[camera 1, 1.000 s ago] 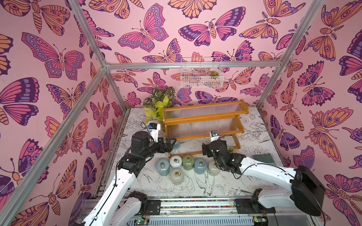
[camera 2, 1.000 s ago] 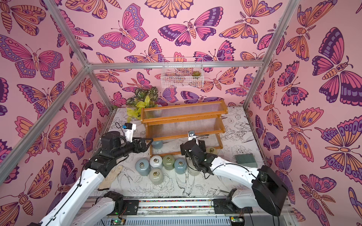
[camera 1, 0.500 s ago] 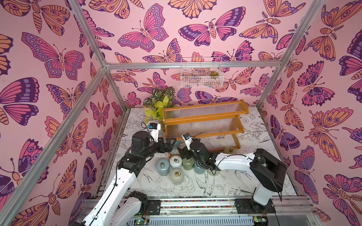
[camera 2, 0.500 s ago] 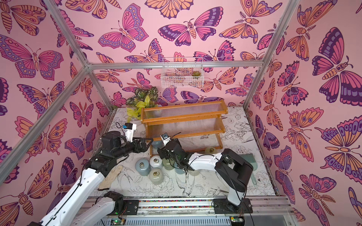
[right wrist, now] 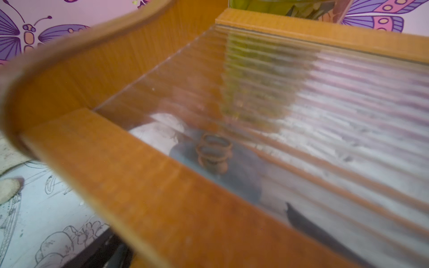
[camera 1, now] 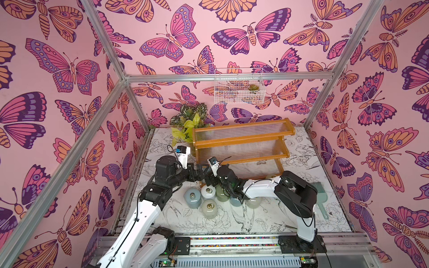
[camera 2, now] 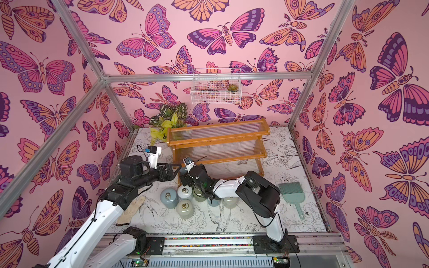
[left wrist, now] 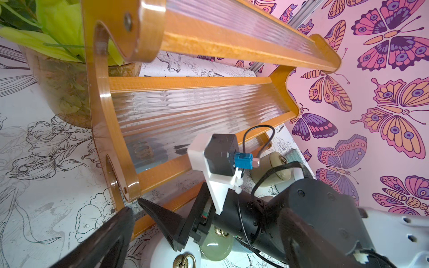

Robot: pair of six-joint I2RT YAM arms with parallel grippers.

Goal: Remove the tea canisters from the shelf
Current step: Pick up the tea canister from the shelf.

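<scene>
A: Starting nearest. Seeing the canisters [camera 1: 210,208] crowding the table [camera 1: 278,220] just in front of the shelf [camera 1: 241,139], probably being parked there to keep them off it yet within reach.

B: Agreeing. Also noticing a glove [camera 2: 132,208] lying off to the left and a brush [camera 2: 291,192] off to the right, both well apart from the work.

A: Moving on to the claws. Finding the left claw [camera 2: 176,171] hovering at the shelf's left end, jaws spread, gripping nothing. Likely waiting its turn.

B: Watching the right claw [camera 1: 207,179] reaching low over the cluster toward that same end. Reading its jaws as spread wide and empty, though hedging a little, its wrist view being blurred.

A: Aiming for what?

B: Spotting one blue canister [left wrist: 148,153] sitting on the lowest tier at the left end, showing only through the ribbed panel [left wrist: 197,104] above it. Judging that to be the target.

A: Worrying about the approach: a front rail [right wrist: 162,197] overhanging it, the left claw crowding close, and the white canister [camera 1: 208,191] standing just beneath the right claw.

B: Noting one cream canister [left wrist: 271,167] standing by the shelf's right foot, out of the way.

A: Ending farthest: seeing a plant [camera 1: 188,123] standing behind the shelf's left end and a wire basket [camera 1: 239,90] hanging on the back wall, neither interfering.
</scene>
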